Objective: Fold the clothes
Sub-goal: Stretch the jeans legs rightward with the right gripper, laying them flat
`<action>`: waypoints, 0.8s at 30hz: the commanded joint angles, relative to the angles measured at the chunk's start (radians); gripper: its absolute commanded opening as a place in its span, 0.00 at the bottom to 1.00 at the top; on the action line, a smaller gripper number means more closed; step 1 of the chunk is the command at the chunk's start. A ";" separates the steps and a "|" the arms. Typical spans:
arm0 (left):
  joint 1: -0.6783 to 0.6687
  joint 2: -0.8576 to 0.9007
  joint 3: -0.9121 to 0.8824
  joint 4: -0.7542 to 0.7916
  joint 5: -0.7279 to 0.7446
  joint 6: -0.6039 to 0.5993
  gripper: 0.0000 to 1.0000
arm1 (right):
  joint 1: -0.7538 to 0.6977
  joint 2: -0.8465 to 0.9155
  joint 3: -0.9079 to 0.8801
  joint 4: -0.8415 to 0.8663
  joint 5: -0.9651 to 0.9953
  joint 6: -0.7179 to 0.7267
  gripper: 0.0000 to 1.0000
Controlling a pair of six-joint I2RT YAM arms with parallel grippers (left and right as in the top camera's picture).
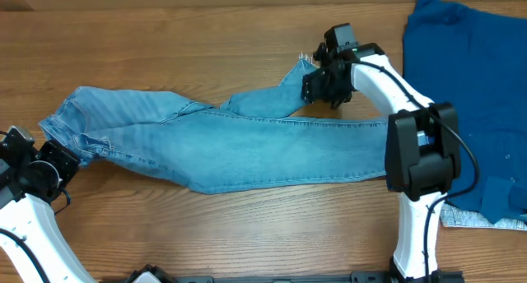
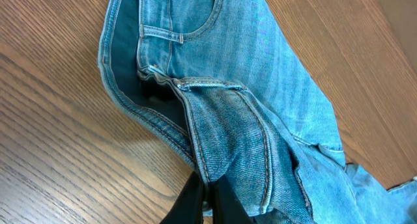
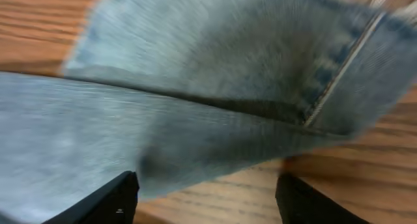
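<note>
At the lower left of the overhead view, the left tool (image 1: 67, 158) was clenched on the waist end of the jeans (image 1: 247, 143). Its wrist camera showed the dark tips (image 2: 205, 201) pressed together at the bottom edge of the frame, pinching a stitched fold of denim (image 2: 260, 68) beside the waistband. How much cloth lay inside the pinch could not be made out, since the tips ran off the frame.

Near the upper middle of the overhead view, the right tool (image 1: 311, 84) sat at the frayed hem of the upper leg. Its wrist camera showed it released: the two black fingers (image 3: 117, 201) stood wide apart at the bottom corners, with the edge of the denim (image 3: 215, 74) and bare wood between them and nothing held. That picture was blurred, so whether the fingers touched the cloth could not be told.

The jeans lay stretched across the worktop (image 1: 165, 36) from the left edge to the right arm, which hid the end of the lower leg. A dark blue garment (image 1: 469, 85) filled the upper right, cut off by the frame, and a pale grey cloth (image 1: 478, 219) peeked out below it.
</note>
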 commanded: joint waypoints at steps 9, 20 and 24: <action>0.005 0.000 0.031 0.001 0.026 -0.010 0.05 | -0.002 0.049 0.006 0.097 -0.020 0.099 0.09; 0.005 0.000 0.031 -0.001 0.026 0.013 0.04 | -0.221 0.028 0.269 0.066 0.172 0.304 0.04; 0.005 0.000 0.031 -0.002 0.025 0.013 0.05 | -0.317 0.030 0.276 0.038 0.172 0.335 0.04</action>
